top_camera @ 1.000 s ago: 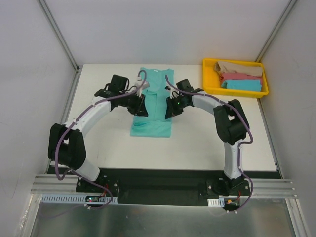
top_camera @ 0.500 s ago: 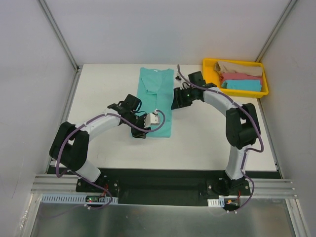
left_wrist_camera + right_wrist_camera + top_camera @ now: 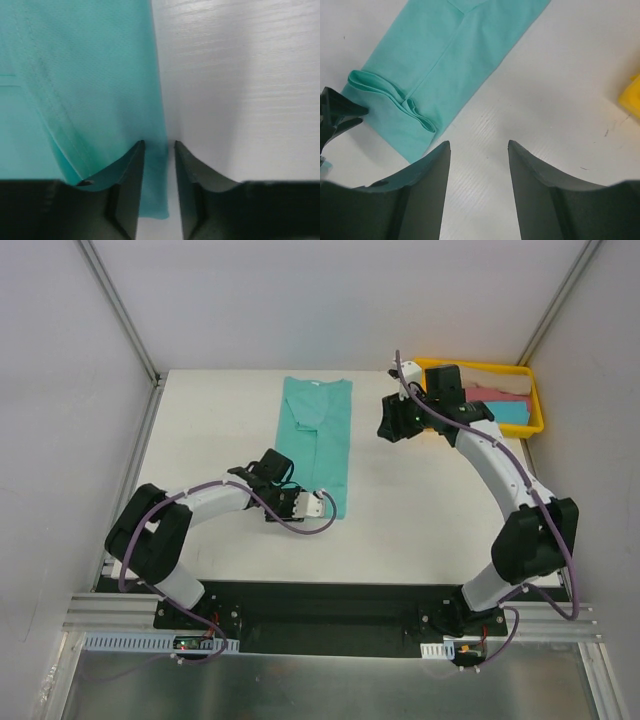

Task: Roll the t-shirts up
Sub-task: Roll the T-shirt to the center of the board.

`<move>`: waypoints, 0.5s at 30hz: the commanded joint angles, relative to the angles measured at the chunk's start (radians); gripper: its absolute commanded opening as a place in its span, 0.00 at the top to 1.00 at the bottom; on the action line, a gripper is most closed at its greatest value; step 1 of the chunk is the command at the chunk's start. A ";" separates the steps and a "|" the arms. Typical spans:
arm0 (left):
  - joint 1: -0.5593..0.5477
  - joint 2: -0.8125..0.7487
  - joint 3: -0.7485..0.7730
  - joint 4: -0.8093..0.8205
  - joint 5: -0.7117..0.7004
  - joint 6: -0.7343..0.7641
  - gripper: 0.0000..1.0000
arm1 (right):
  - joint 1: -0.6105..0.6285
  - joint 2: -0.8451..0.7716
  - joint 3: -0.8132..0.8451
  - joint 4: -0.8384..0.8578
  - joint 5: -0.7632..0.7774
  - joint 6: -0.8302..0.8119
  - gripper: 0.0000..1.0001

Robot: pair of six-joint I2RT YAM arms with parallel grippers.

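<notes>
Overhead, a yellow tray [image 3: 530,426] sits in the far right corner of the white table [image 3: 200,430]. It holds a tan t-shirt [image 3: 500,377], a pink t-shirt [image 3: 488,394] and a sky-blue t-shirt [image 3: 512,412], and the right arm crosses over its left end. Only bare tabletop separates the right gripper [image 3: 390,425] from the teal t-shirt [image 3: 318,435].

That shirt lies flat, folded into a long strip running from the table's far edge toward the arm bases, just left of centre. The left gripper [image 3: 300,507] is down at the strip's near end, its jaws a narrow slot apart. The cloth's edge runs up through that slot between the fingers [image 3: 131,170], unpinched. The right wrist view shows a small folded ridge across this near end. The right gripper hangs beside the strip's far half, jaws spread wide and holding nothing, with the tray's corner just off to one side.

The strip's far end nearly meets the table's far edge. Wide white surface lies to its left, toward the side wall, and between its near end and the bases.
</notes>
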 commanded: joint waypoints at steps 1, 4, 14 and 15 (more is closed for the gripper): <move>-0.009 0.063 -0.010 0.033 -0.105 0.023 0.79 | 0.006 -0.133 -0.051 -0.032 0.007 -0.126 0.47; -0.009 0.075 -0.015 0.032 -0.114 0.020 1.00 | 0.042 -0.197 -0.117 -0.019 0.056 -0.221 0.47; 0.048 0.147 0.293 -0.341 0.264 -0.309 1.00 | 0.071 -0.262 -0.017 -0.160 0.092 -0.347 0.44; 0.061 0.160 0.313 -0.362 0.297 -0.335 1.00 | 0.071 -0.283 -0.040 -0.160 0.077 -0.370 0.42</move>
